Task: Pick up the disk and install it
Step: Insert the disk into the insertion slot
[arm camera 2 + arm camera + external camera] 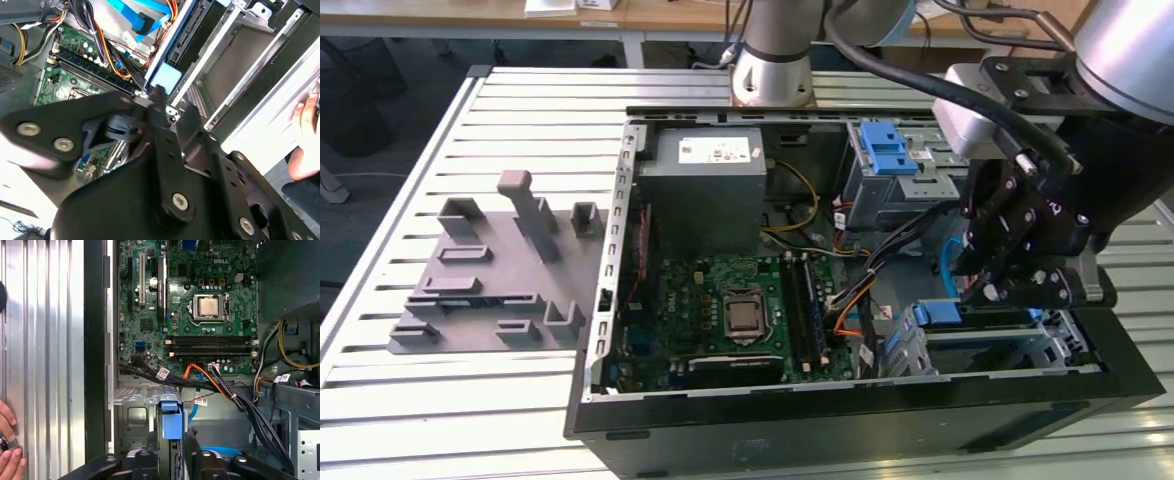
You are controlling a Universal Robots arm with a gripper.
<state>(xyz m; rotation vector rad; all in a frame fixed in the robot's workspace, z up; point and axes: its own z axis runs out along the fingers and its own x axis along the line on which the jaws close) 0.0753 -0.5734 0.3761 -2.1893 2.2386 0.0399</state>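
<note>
The disk (942, 313) stands on edge in the drive bay at the front corner of the open computer case (854, 400), on the exterior view's right. Of the disk I see its blue rail frame end (170, 419), the same blue end (165, 79) in the second wrist view, and a silver edge below it. My gripper (983, 292) reaches down to that bay. Its two black fingers (152, 447) sit tight against either side of the blue frame, so the gripper (171, 441) is shut on the disk. The disk's label is hidden.
A green motherboard (734, 310) fills the case floor, with a grey power supply box (707, 185) behind it and a bright blue latch (887, 150) on the upper drive cage. Cable bundles (220, 385) run beside the bay. A person's hand (7, 440) rests on the slatted table; a grey fixture (494, 270) lies at the exterior view's left.
</note>
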